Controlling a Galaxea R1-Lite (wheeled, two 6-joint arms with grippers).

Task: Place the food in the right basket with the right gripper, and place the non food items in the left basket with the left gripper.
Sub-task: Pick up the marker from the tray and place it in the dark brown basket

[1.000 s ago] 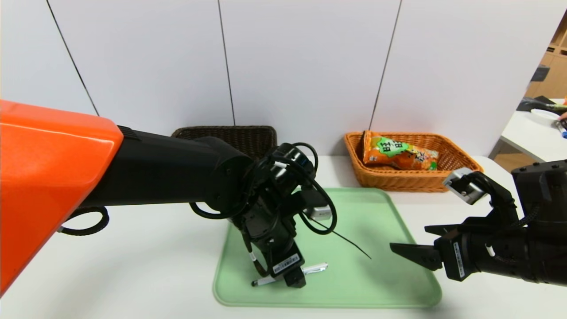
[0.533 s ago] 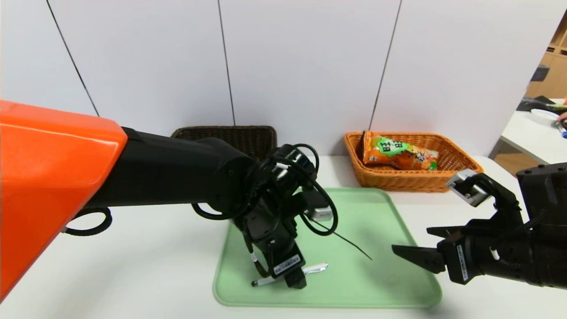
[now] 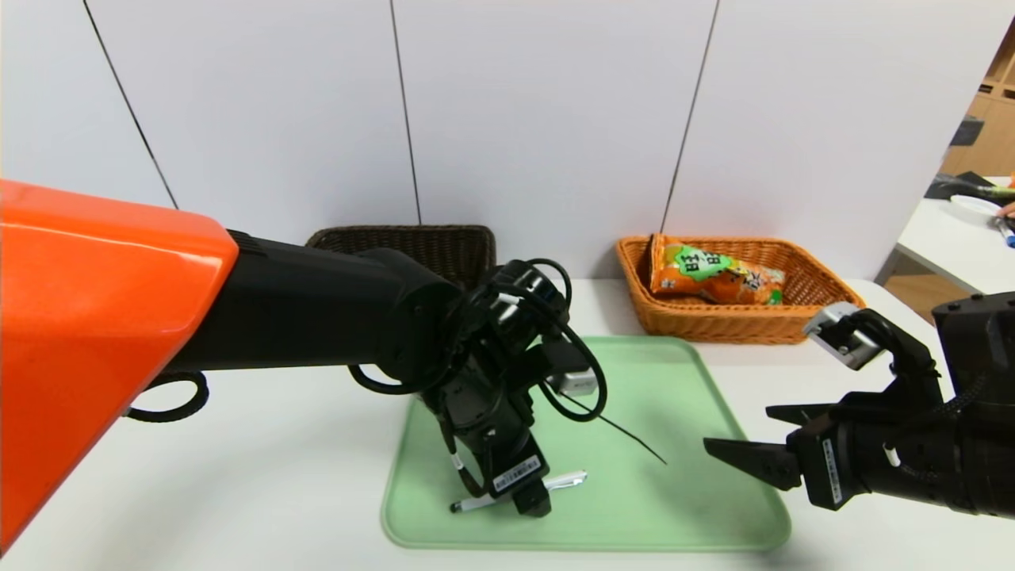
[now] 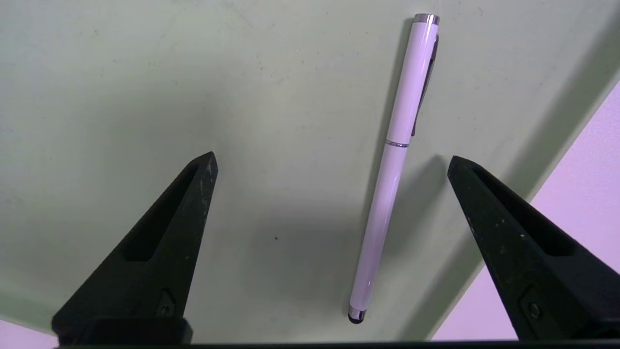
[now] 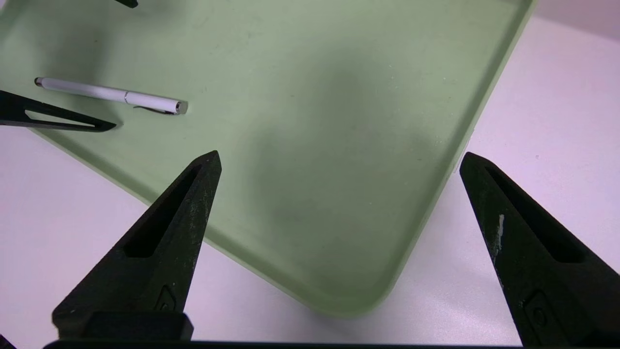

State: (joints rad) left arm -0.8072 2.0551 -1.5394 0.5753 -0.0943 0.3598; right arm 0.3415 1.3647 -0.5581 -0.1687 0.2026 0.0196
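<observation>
Left end effector (image 4: 332, 162) is hanging wide open, empty, straddling the white pen (image 4: 395, 165) on the green tray (image 3: 682, 396); right end effector (image 3: 745, 436) is hovering open, empty, over the tray's right edge.

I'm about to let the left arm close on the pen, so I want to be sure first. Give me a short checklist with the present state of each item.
1. Left end effector open: ok, fingers spread wide.
2. Pen between its fingers: ok, though nearer one finger than the other.
3. Pen lying flat on the green tray, nothing against it: ok.
4. Fingers low enough to grip the pen: cannot tell.
5. Right end effector out of the way: ok, open at the tray's right edge, holding nothing.
6. Snack bag already in the orange-tan basket: ok.
</observation>
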